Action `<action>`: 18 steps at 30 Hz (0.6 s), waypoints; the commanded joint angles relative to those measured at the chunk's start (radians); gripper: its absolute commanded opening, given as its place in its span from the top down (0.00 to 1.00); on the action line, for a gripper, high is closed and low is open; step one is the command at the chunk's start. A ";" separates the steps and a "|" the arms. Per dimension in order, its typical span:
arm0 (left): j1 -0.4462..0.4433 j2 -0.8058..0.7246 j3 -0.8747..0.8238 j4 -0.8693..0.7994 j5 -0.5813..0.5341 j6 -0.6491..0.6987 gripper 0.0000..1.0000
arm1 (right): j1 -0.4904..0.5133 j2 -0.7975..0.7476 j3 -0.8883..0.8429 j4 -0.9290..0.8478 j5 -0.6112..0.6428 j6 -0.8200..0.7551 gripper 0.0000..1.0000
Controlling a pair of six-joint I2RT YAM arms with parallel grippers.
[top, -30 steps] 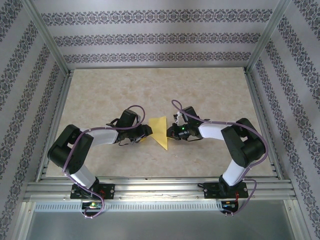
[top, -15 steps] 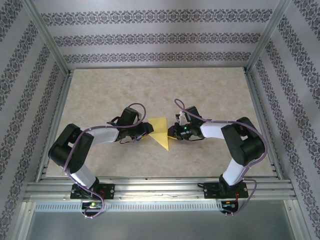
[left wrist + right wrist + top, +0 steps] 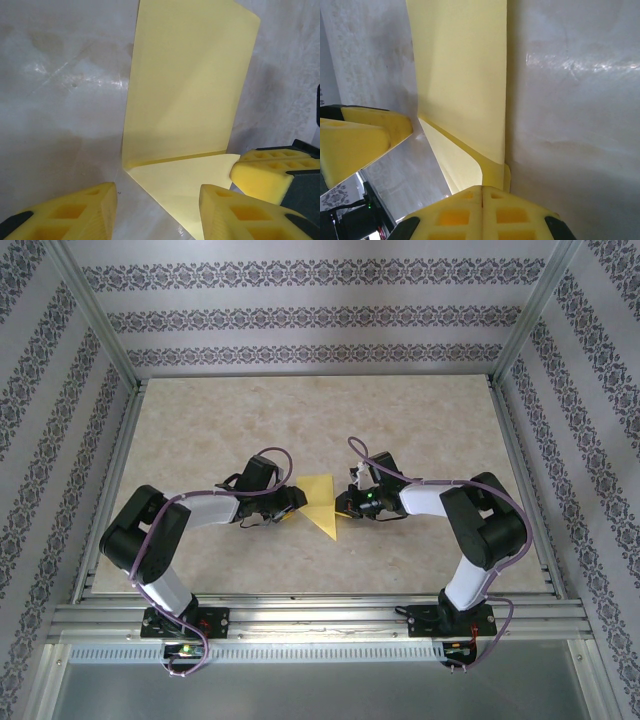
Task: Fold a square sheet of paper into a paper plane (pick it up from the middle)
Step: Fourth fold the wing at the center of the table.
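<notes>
The square sheet of paper (image 3: 320,502), yellow and folded to a pointed shape, lies mid-table between the two grippers. My right gripper (image 3: 345,505) is shut on its right edge, and in the right wrist view (image 3: 482,192) the pads pinch a raised flap (image 3: 465,75). The flap (image 3: 190,80) stands up from the flat layer (image 3: 182,182) in the left wrist view. My left gripper (image 3: 290,502) is open (image 3: 157,212) at the paper's left side. One of its fingers (image 3: 235,212) is over the flat layer and the other (image 3: 65,215) is on the bare table.
The marbled beige table top (image 3: 320,420) is ringed by an aluminium frame (image 3: 320,612) and patterned walls. The right gripper's finger (image 3: 265,167) sits close beside my left finger. The left finger (image 3: 360,140) shows beside the paper.
The right gripper has shifted slightly right and closed on the paper's edge, and the flap has lifted along a crease. The left arm has stayed in place.
</notes>
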 commanded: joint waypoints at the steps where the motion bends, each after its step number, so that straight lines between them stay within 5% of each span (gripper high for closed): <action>1: 0.018 0.009 0.034 -0.022 0.013 0.011 0.52 | -0.003 -0.020 0.005 0.007 -0.034 -0.015 0.96; 18: 0.024 0.005 0.079 -0.110 -0.031 0.030 0.44 | -0.059 -0.029 -0.056 0.172 -0.159 0.057 0.96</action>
